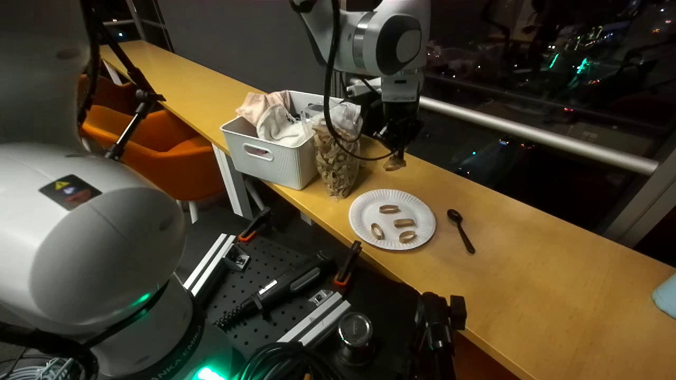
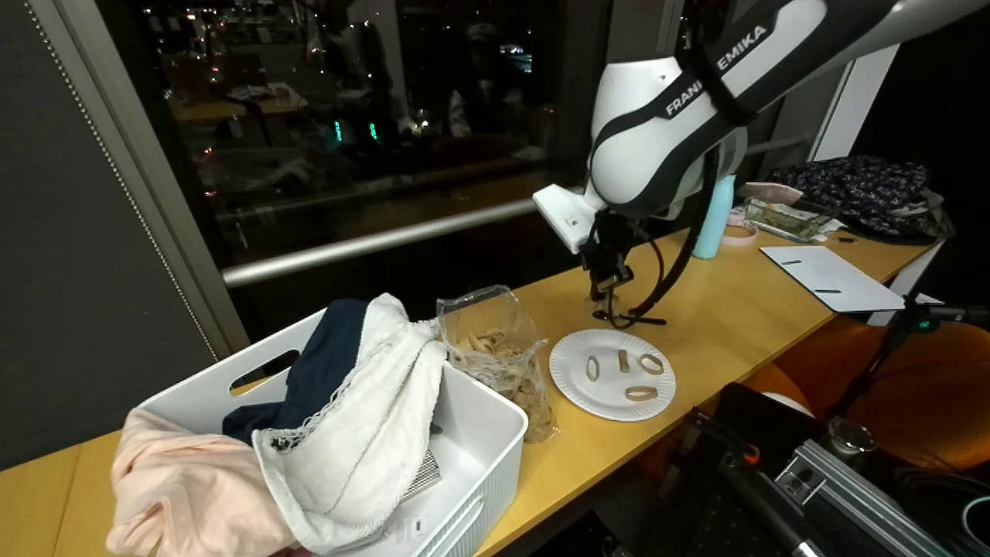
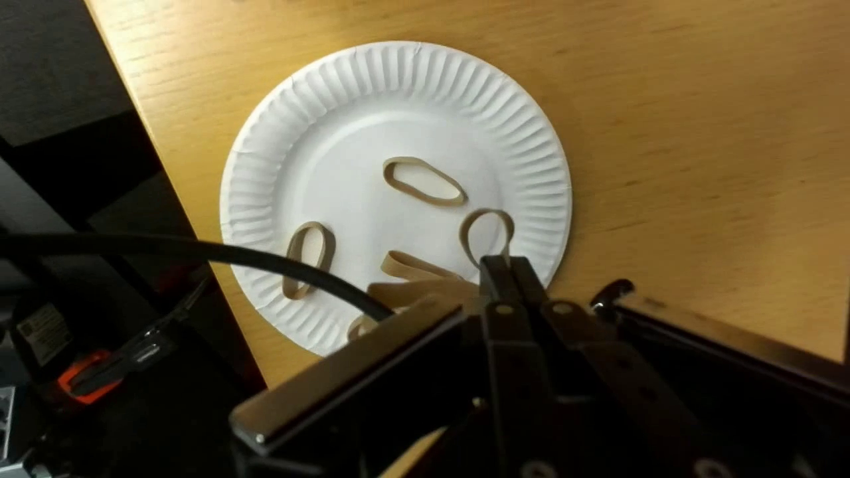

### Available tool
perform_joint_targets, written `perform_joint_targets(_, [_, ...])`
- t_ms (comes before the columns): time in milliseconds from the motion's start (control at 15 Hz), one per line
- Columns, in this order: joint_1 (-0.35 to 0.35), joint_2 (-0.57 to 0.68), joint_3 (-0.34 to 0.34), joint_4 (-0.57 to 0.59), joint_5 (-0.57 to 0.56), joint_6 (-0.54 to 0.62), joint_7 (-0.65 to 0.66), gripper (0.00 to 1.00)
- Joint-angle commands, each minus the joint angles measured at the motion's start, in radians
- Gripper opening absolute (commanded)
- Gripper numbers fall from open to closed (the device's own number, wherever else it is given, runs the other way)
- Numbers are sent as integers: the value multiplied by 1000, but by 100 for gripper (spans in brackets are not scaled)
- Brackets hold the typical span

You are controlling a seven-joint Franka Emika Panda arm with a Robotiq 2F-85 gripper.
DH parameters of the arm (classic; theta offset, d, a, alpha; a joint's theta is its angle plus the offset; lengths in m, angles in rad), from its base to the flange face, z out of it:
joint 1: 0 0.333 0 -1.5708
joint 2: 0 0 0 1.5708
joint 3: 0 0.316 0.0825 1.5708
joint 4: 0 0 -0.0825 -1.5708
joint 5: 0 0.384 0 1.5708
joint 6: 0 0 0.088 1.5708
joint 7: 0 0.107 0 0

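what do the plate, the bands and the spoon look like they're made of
Plate: matte white paper or card, going by its crimped rim. Bands: probably rubber, dull tan, thin closed loops. Spoon: likely plastic, black and glossy, with a bright highlight on its bowl; could be coated metal.

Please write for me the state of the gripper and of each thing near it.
Gripper: shut on a rubber band
Rubber band: pinched, a loop sticking out
Paper plate: face up, carrying four loose bands
Plastic bag: standing, partly filled with bands
White bin: open, holding cloths
Black spoon: lying on the table
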Motion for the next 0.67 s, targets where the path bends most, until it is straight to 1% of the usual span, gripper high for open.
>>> perform_joint_targets(0, [-15, -161, 38, -76, -90, 36, 7, 1])
perform_joint_targets(133, [-21, -225, 72, -77, -133, 30, -9, 1])
perform_joint_targets(333, [-17, -302, 146, -78, -191, 23, 0, 1])
perform_joint_targets(400, [-17, -314, 174, -69, -201, 15, -3, 1])
perform_joint_targets(600, [-11, -294, 256, -21, -232, 11, -21, 1])
